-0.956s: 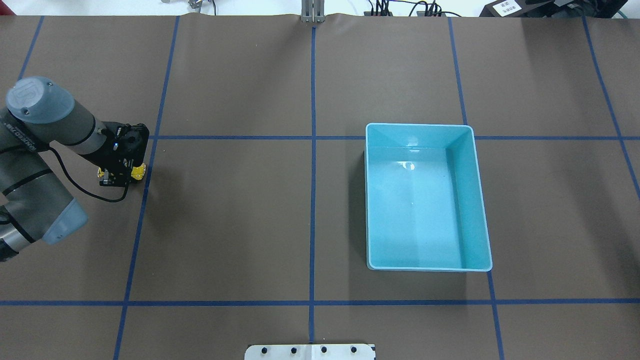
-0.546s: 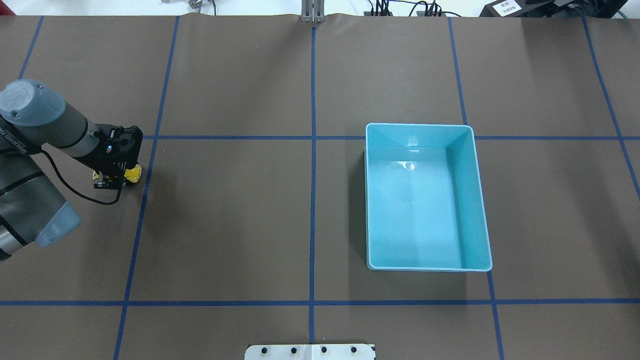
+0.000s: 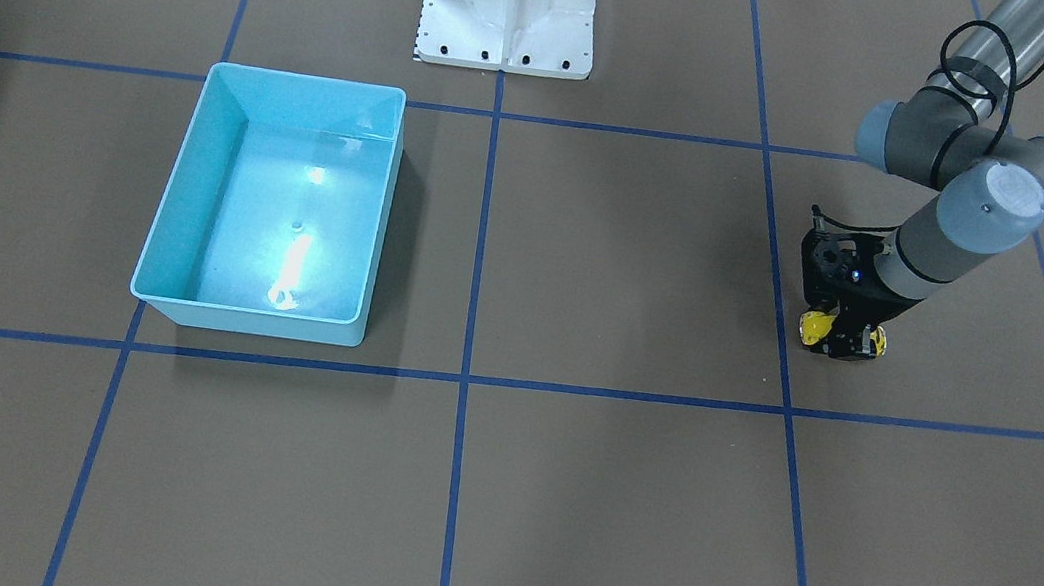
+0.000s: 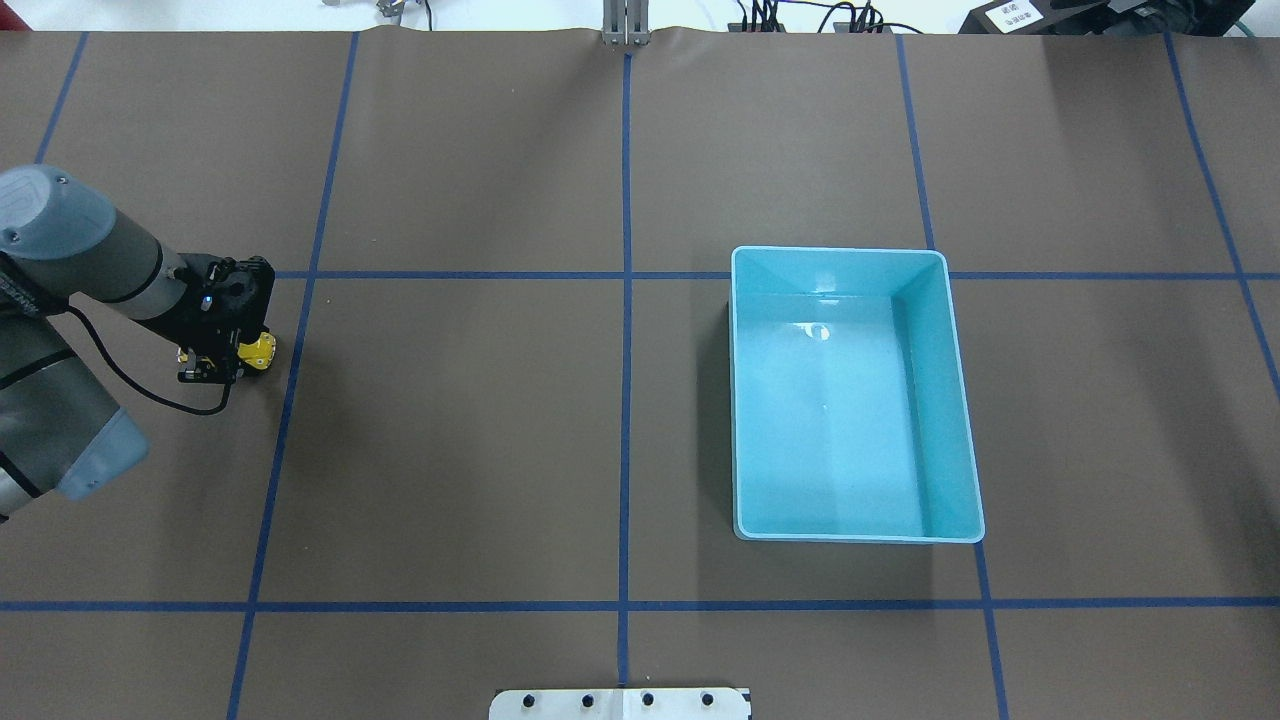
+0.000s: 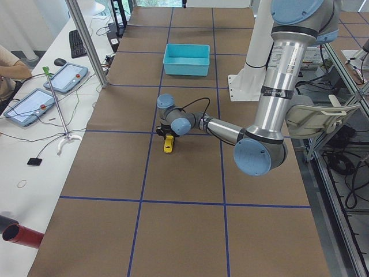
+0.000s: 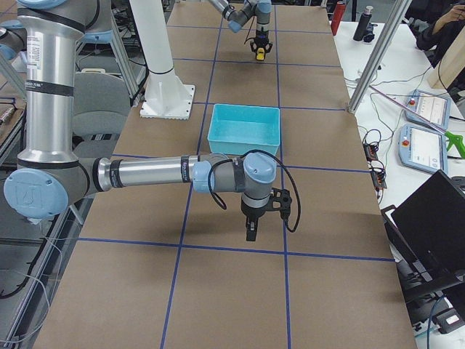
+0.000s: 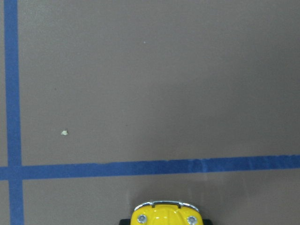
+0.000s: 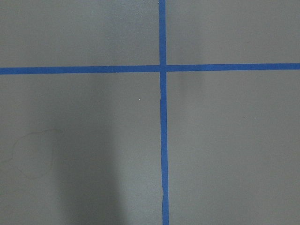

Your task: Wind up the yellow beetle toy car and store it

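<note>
Clamping the yellow beetle toy car, the left gripper appeared mid wind-up; next came letting it go on the table.

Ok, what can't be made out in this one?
The toy car: its middle is covered by the left claw in the overhead and front views, and the left wrist view cuts off all but its nose at the bottom edge.
Whether its wheels touch the table: too small in every view.
The right claw: seen only in the right side view, so open or shut cannot be told; its own wrist view shows only table.
</note>
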Motion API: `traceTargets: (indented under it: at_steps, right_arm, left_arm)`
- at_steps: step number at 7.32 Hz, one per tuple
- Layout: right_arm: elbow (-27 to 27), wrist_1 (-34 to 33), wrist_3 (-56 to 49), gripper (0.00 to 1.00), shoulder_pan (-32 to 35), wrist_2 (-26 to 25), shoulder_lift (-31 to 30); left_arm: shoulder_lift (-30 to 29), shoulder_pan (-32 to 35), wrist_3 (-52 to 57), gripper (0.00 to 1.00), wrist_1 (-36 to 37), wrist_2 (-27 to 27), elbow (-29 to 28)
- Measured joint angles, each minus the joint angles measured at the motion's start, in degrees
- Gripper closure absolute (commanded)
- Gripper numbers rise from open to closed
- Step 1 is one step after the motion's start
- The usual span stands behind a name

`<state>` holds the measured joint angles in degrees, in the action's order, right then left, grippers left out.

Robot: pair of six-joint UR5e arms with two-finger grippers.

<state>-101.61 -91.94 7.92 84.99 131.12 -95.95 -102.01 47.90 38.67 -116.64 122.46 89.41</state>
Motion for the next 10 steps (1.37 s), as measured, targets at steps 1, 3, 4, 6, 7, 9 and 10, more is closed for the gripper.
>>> traceTargets:
  at_steps: [1, 3, 4, 6, 7, 9, 10]
  right_arm:
    - [0.0, 0.0, 0.02, 0.0, 0.0, -0.04, -0.01]
    - [0.0, 0.01, 0.01, 0.0, 0.0, -0.07, 0.01]
    - [0.0, 0.01, 0.03, 0.0, 0.0, -0.07, 0.02]
    - [0.01, 0.0, -0.01, 0.0, 0.0, -0.07, 0.01]
    - [0.0, 0.0, -0.01, 0.0, 0.0, -0.07, -0.01]
    - [0.0, 0.0, -0.01, 0.0, 0.0, -0.07, -0.02]
    - [-0.07, 0.0, -0.01, 0.0, 0.0, -0.05, -0.02]
  left_arm:
    - [0.46, 0.07, 0.0, 1.0, -0.44, 0.16, 0.07]
    - [1.07, 0.27, 0.0, 1.0, -0.96, 0.45, 0.25]
    - [1.42, 0.32, 0.0, 1.0, -1.3, 0.48, 0.3]
    - [2.14, 0.36, 0.04, 1.0, -2.07, 0.67, 0.38]
    - [2.42, 0.36, 0.04, 1.0, -2.44, 0.72, 0.38]
    - [2.96, 0.36, 0.08, 1.0, -3.19, 0.76, 0.42]
    - [3.07, 0.36, 0.09, 1.0, -3.41, 0.76, 0.4]
